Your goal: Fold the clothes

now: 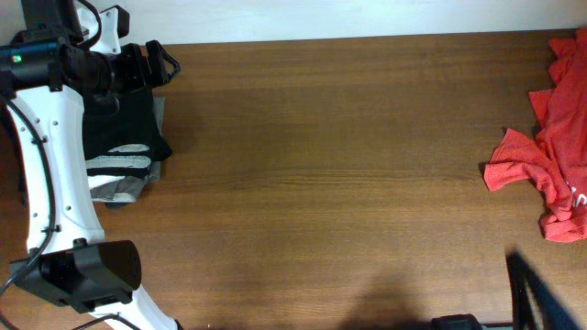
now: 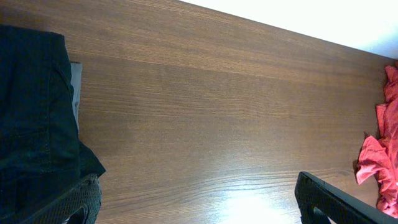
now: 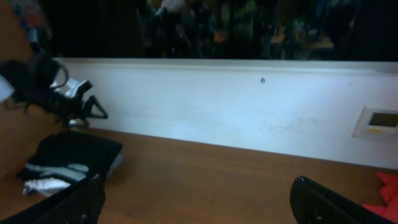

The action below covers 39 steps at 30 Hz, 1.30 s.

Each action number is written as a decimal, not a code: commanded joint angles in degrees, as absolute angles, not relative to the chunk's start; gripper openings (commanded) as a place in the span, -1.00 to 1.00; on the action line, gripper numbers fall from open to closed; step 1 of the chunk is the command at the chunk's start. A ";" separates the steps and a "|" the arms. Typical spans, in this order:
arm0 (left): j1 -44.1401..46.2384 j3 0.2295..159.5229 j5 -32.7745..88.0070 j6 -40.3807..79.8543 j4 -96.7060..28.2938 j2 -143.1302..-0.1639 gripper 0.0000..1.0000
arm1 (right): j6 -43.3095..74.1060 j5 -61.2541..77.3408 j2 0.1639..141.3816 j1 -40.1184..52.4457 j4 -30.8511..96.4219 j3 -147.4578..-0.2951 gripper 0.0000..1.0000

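We read the left tool (image 2: 196, 190) and the right tool (image 3: 196, 199) as released and empty. The folded black stack (image 1: 124, 119) lies at 9 o'clock beside the left tool. The red garment (image 1: 550, 156) lies crumpled at 3 o'clock, near the tabletop (image 1: 321, 183) edge. A shallow pinch there may drag it off.

Open table (image 1: 330, 183) middle (clothes (image 1: 555, 165) at ends)
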State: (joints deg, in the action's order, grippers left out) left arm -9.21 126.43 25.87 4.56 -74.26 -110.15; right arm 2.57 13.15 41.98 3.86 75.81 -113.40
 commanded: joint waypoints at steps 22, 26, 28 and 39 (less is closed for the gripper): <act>-9.15 126.48 25.63 4.47 -74.26 -110.28 0.98 | 2.22 13.43 2.48 2.07 10.52 -27.73 0.98; -9.15 126.48 25.63 4.47 -74.24 -110.28 0.98 | 2.20 11.99 2.44 2.07 -3.77 -18.13 0.98; -9.15 126.48 25.63 4.47 -74.24 -110.28 0.99 | 2.22 10.98 2.42 2.11 -7.11 -15.16 0.98; -9.15 126.48 25.63 4.47 -74.26 -110.28 0.98 | 2.22 5.28 0.21 2.17 -7.97 -7.31 0.98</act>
